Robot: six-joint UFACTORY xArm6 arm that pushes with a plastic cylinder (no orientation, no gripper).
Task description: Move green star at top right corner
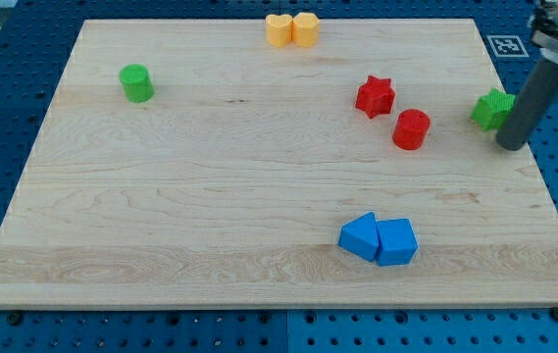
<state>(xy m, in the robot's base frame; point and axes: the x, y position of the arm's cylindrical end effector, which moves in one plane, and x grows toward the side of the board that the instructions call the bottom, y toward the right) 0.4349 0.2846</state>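
The green star [490,109] lies on the wooden board [210,176] near its right edge, in the upper right part of the view. My rod comes down from the view's top right, and my tip [512,145] rests just to the right of and slightly below the green star, touching or almost touching it. Part of the star's right side is hidden behind the rod.
A red star [375,96] and a red cylinder [411,128] lie left of the green star. Two yellow blocks [291,29] sit at the top edge. A green cylinder [136,82] is at the upper left. Two blue blocks [379,238] lie at the lower right.
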